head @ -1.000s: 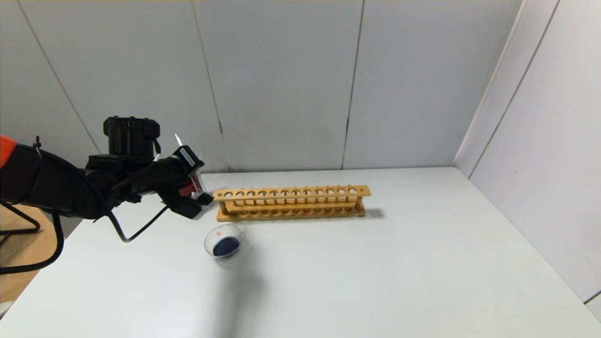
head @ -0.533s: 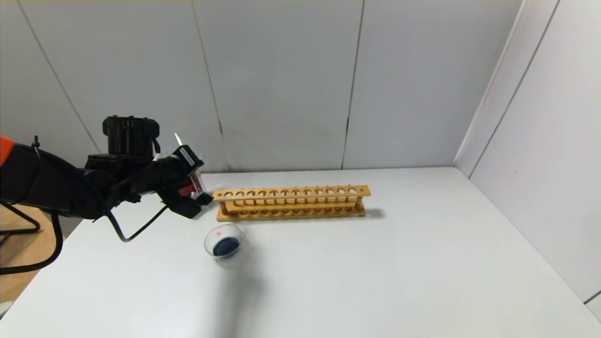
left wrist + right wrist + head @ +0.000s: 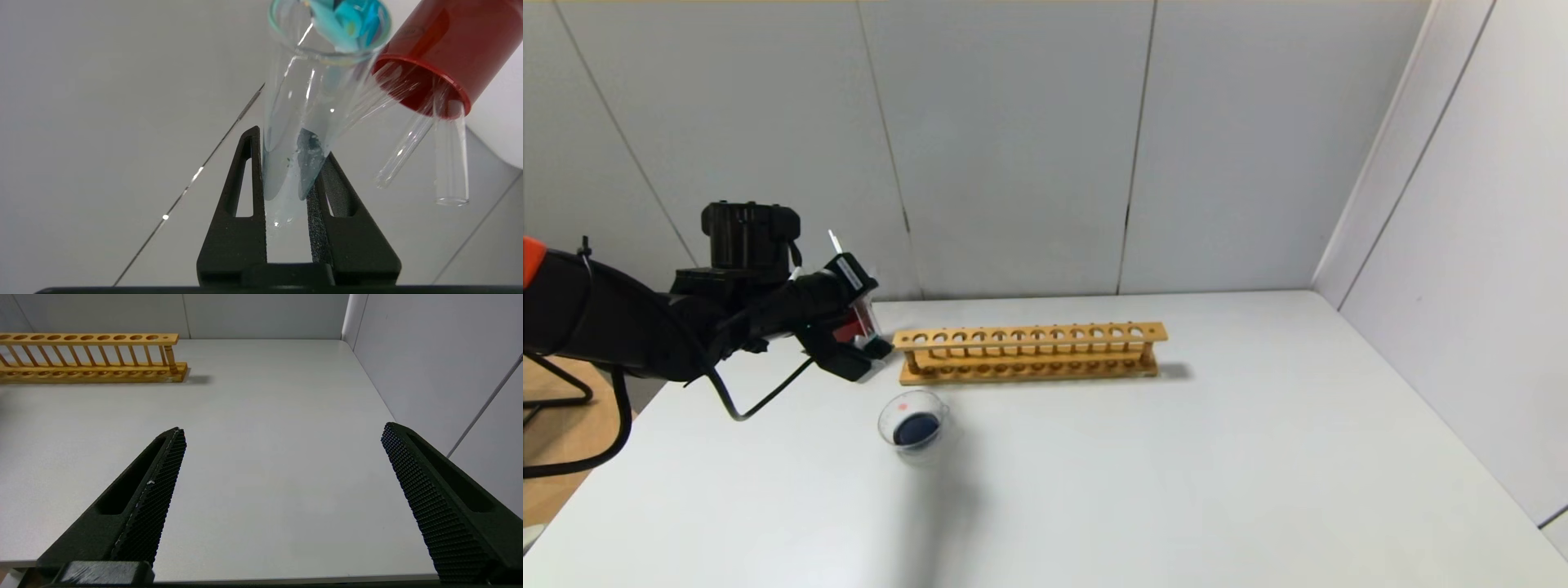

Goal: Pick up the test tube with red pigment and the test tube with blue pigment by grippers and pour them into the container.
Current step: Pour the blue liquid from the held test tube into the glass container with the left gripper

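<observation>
My left gripper is over the table's back left, next to the left end of the rack. In the left wrist view it is shut on the test tube with blue pigment, a clear tube with bright turquoise pigment at one end. The tube's far end lies beside the dark red cup. The container, a small clear glass dish, stands in front of the gripper and holds dark blue liquid. The test tube with red pigment is not visible. My right gripper is open and empty above the table's front right.
A wooden test tube rack with empty holes stands at the back middle of the white table; it also shows in the right wrist view. The red cup holds two plain clear tubes. Walls close in behind and right.
</observation>
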`<state>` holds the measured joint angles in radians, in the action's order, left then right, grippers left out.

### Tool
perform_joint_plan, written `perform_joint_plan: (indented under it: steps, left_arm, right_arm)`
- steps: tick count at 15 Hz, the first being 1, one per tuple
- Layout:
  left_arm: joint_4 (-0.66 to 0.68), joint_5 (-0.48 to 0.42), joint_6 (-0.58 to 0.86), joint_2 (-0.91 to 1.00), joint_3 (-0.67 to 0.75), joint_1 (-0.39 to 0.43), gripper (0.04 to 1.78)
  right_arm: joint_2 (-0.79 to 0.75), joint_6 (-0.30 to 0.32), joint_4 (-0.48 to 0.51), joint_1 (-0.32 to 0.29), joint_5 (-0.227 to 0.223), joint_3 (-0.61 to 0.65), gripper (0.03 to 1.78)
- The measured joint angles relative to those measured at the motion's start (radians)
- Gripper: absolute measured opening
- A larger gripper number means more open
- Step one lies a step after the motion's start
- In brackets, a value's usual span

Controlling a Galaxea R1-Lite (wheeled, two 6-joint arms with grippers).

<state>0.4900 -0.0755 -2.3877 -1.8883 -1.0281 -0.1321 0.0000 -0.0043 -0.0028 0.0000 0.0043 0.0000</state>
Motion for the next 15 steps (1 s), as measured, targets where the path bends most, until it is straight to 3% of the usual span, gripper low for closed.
perform_joint_plan:
  steps: [3,7,15]
  left_arm:
    - [0.000,-0.010,-0.034,0.014,0.000,0.000,0.33]
    - [-0.013,-0.170,-0.066,0.025,0.010,-0.006,0.33]
    - [-0.048,-0.193,-0.135,0.043,0.008,-0.009,0.33]
  right_arm:
    - [0.000,0.000,0.000,0.000,0.000,0.000,1.75]
    - [0.000,0.000,0.000,0.000,0.000,0.000,1.75]
    - [0.000,0.000,0.000,0.000,0.000,0.000,1.75]
